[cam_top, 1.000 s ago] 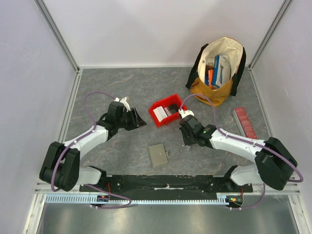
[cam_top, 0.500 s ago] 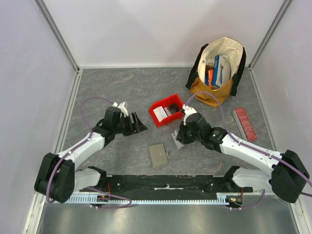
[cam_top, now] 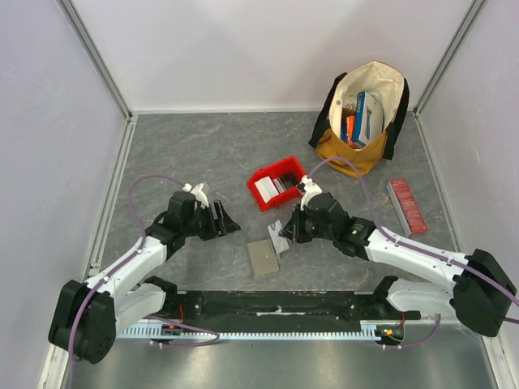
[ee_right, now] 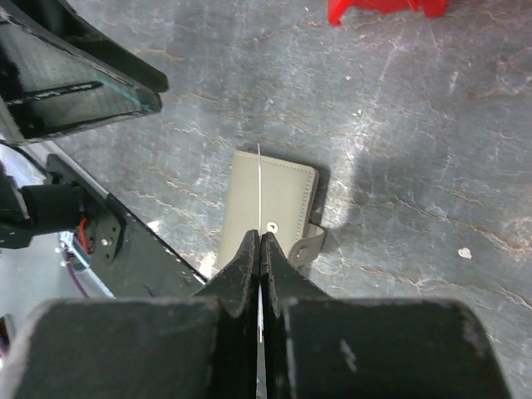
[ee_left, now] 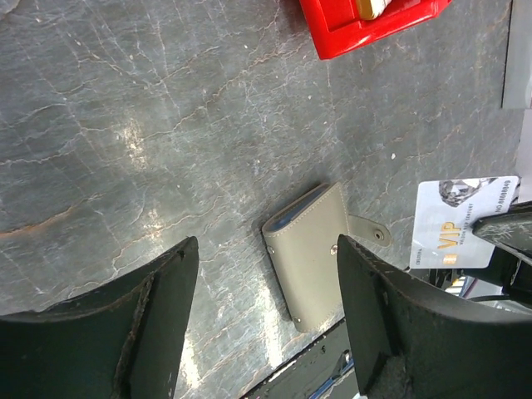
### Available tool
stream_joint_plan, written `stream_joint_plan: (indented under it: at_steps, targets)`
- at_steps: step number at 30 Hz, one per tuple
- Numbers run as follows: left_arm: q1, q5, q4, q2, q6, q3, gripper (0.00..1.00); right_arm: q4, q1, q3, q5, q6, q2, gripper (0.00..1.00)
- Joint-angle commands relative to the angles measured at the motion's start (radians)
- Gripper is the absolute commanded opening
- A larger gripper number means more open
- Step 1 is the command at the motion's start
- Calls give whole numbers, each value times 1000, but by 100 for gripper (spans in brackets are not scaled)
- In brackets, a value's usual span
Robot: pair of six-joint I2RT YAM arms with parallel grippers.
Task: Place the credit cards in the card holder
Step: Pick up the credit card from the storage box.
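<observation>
1. Since a second earlier, the right gripper (cam_top: 283, 235) had swung from beside the red bin (cam_top: 278, 183) up and toward the wallet (cam_top: 263, 258). The left gripper (cam_top: 223, 217) had slid nearer and spread its jaws.
2. The right jaws were pinched shut on one pale card (ee_left: 464, 233). They held it on edge just above the wallet's far end.
3. The left jaws stood wide open and empty, framing the wallet from the side without touching it.
4. The wallet lay flat on the table (cam_top: 203, 146) between the two arms. Its cover was down and its snap tab (ee_left: 371, 233) stuck out unfastened.
5. The card looked light, thin, stiff and slick. A pinch across one short end seemed best, leaving the rest free to slide into a pocket.
6. The wallet looked soft and light, likely to skid or flop. The open gripper would probably need to lift the cover by its free edge near the tab.
7. More cards appeared to lie in the red bin.
</observation>
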Motion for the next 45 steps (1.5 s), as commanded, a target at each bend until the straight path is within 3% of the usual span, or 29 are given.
stream_joint_plan:
  at_steps: [1, 6, 10, 37, 45]
  targets:
    - [0, 27, -22, -24, 7, -4, 72, -137, 32, 78, 142, -34, 27, 0]
    - [-1, 18, -30, -18, 14, 4, 71, -360, 34, 134, 406, -133, 91, 0]
    - [-3, 27, -22, 10, 21, 15, 70, -392, 34, 122, 503, -137, 142, 0]
    - [-1, 27, -15, 48, 36, 27, 69, -302, 37, 83, 466, -140, 251, 0]
    - [0, 27, -15, 58, 37, 27, 68, -302, 35, 86, 466, -146, 254, 7]
